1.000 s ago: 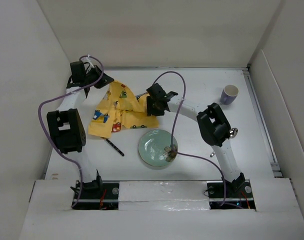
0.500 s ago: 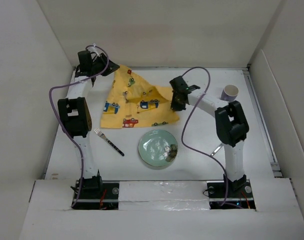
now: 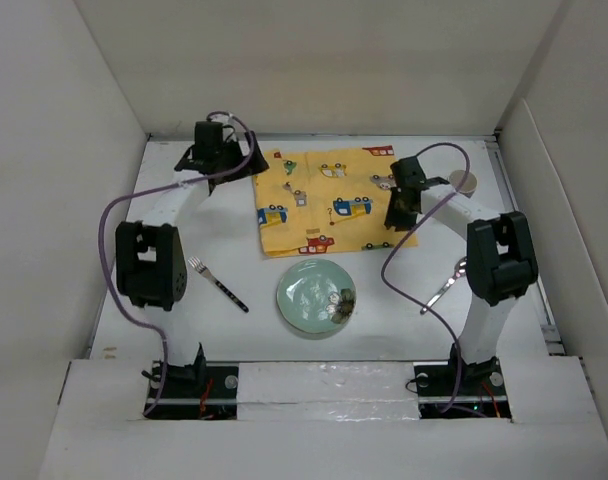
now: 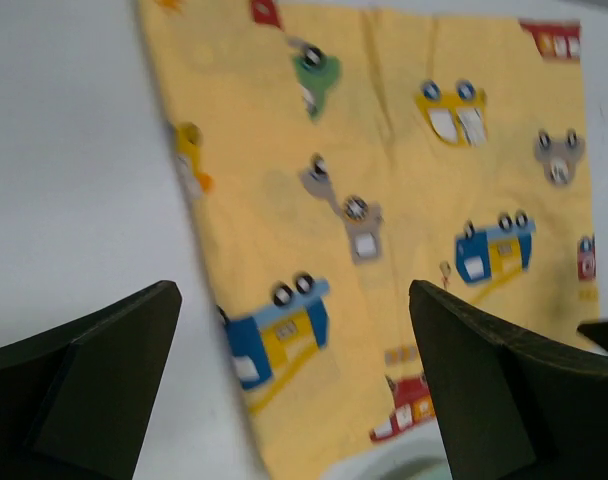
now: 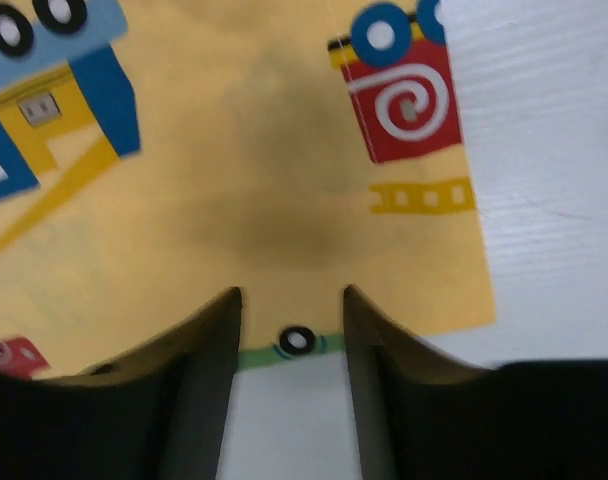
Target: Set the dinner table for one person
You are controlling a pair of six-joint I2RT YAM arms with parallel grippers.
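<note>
The dinner table [image 3: 254,330], a plain white top walled by white panels, fills the overhead view with one place setting only partly laid. A yellow car-print placemat [image 3: 329,195] lies spread flat at its far middle, between the two arms. A pale green plate [image 3: 316,297] sits on the bare top just at the mat's near edge, not on it.

The left gripper [image 4: 294,390] hovers over the mat's left side, its jaws wide apart and holding nothing. The right gripper [image 5: 292,390] hangs over the mat's right near corner, its fingers parted with the mat's flat edge and bare table top showing in the gap.

A fork [image 3: 217,283] lies left of the plate, well apart from the mat. A spoon [image 3: 444,290] lies to the right beside the right arm, and a cup [image 3: 466,182] stands at the far right, partly hidden by that arm.

The mat-laying step looks finished. The next move is probably to bring the plate onto the cloth, which calls for a grip on its thin rim without dragging or wrinkling the mat, and after that the cutlery and the cup.
</note>
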